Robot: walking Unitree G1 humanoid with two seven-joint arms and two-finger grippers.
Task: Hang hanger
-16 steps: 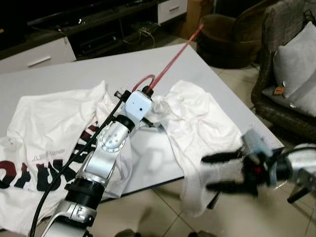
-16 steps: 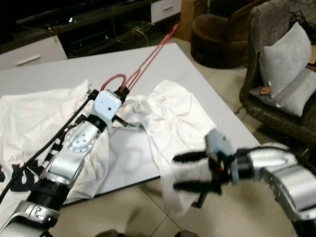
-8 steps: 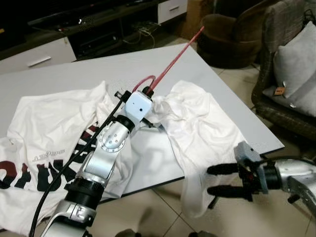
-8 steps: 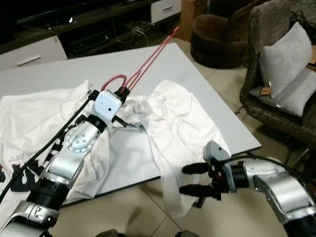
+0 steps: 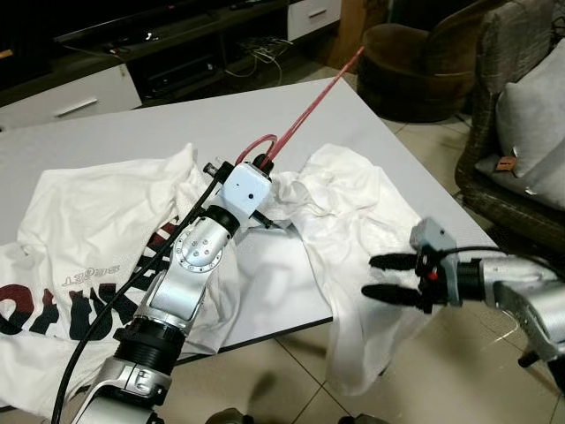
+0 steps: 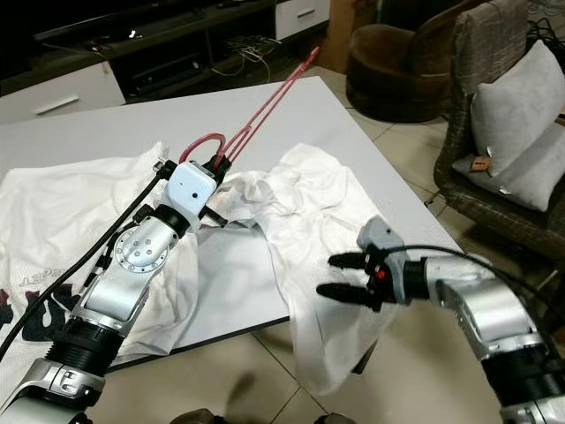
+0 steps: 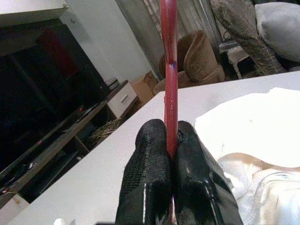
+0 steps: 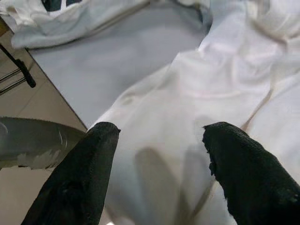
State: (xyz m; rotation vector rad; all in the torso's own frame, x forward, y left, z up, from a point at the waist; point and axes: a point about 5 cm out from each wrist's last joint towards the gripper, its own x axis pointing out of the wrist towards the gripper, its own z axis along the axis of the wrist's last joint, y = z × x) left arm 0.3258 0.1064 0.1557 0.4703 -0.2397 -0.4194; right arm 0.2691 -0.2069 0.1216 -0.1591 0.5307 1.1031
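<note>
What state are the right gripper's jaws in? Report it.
Open: the right gripper holds its black jaws apart over the crumpled white shirt.

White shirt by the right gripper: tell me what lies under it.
The white shirt lies on the grey table, its lower part hanging over the edge above the tiled floor. The red hanger is clear of the shirt, held in the left gripper.

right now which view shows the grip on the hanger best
The left wrist view: the left end effector is shut on the red hanger, seen close. In the eye views its white wrist housing hides the fingers, and the hanger's rod runs out over the table.
</note>
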